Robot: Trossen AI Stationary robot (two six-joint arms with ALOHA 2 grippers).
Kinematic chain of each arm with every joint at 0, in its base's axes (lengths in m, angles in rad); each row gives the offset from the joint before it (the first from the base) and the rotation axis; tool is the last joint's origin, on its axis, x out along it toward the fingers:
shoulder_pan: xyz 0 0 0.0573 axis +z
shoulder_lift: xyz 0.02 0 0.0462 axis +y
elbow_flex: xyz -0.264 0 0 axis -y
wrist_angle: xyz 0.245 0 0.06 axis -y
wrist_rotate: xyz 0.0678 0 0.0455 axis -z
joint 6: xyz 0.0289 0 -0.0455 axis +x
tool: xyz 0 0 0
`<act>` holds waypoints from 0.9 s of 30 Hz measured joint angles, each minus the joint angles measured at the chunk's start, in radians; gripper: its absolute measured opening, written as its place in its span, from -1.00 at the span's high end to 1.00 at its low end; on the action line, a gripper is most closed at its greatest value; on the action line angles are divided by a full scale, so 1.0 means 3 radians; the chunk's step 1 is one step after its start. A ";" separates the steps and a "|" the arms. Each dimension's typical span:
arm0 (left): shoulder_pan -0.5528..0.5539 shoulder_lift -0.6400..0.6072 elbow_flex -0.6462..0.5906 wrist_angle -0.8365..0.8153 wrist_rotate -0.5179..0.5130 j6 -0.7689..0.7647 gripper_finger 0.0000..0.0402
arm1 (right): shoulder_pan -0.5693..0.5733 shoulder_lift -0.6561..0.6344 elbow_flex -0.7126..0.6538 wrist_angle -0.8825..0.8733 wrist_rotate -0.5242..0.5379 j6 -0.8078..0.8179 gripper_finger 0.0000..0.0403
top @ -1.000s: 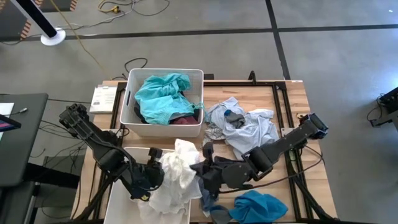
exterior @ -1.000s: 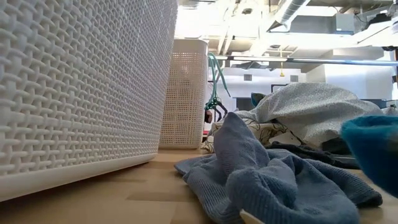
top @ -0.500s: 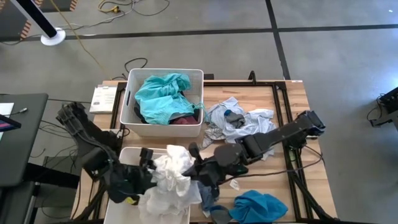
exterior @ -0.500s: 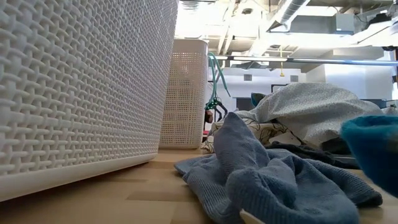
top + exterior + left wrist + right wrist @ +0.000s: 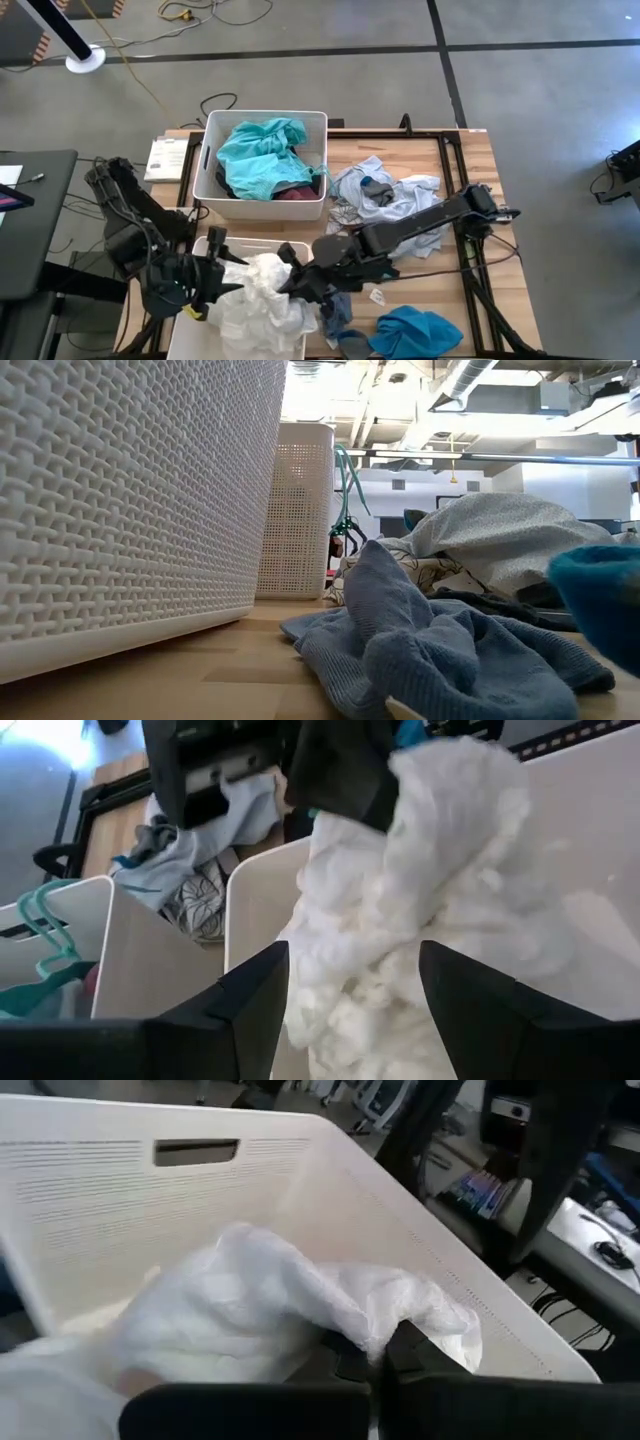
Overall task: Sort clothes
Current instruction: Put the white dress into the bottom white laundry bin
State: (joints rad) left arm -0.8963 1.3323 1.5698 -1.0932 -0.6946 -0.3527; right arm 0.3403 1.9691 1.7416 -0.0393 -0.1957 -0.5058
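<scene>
A white garment point(image 5: 258, 300) lies bunched in the near white bin point(image 5: 250, 241). It also shows in the left wrist view point(image 5: 420, 900) and the right wrist view point(image 5: 240, 1310). My right gripper point(image 5: 292, 280) is over the bin's right part and shut on the garment. My left gripper point(image 5: 210, 275) is open over the bin's left part, with the garment just ahead of its fingers point(image 5: 250, 1010). Pale grey clothes point(image 5: 395, 200) are piled on the table at the right. A bright blue garment point(image 5: 415, 330) lies near the front edge. My right gripper pinches a raised fold of the white garment point(image 5: 400, 1325) between its two fingers, at the garment's right side. The fingers come from the table's right, slanting down. The rest of the garment lies slack in the bin. My left gripper: I cannot tell whether it touches the garment.
The far white bin point(image 5: 212, 150) holds a teal garment point(image 5: 258, 150) and a maroon one. A blue-grey cloth point(image 5: 335, 325) lies beside the near bin and fills the low view point(image 5: 420, 640). A paper lies at the table's far left corner point(image 5: 165, 158).
My right gripper has gone toward the table's left with the white garment, carrying it from the near bin's right rim to over the bin's inside. My left gripper has drawn back toward the table's left edge. The garment now lies lower and more spread in the bin.
</scene>
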 joint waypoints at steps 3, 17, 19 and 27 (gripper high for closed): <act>0.0000 0.0012 0.0000 0.0035 0.0043 0.0020 -0.10 | -0.0048 0.0032 -0.0003 0.0086 -0.0078 0.0001 0.99; 0.0236 0.0458 -0.0009 0.0444 0.0401 0.0615 -0.10 | -0.0133 0.0059 0.0000 0.0349 -0.0322 0.0021 0.96; 0.0273 0.0513 -0.0011 0.0438 0.0414 0.0668 -0.10 | -0.0133 0.0059 0.0000 0.0328 -0.0318 0.0083 0.93; 0.0294 0.0529 -0.0012 0.0242 0.0210 0.0594 0.41 | -0.0165 0.0058 0.0000 -0.0003 -0.0032 0.0305 0.78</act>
State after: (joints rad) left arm -0.8080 1.4910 1.5661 -1.0206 -0.6316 -0.1745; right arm 0.2909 1.9865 1.7416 -0.0401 -0.2053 -0.4143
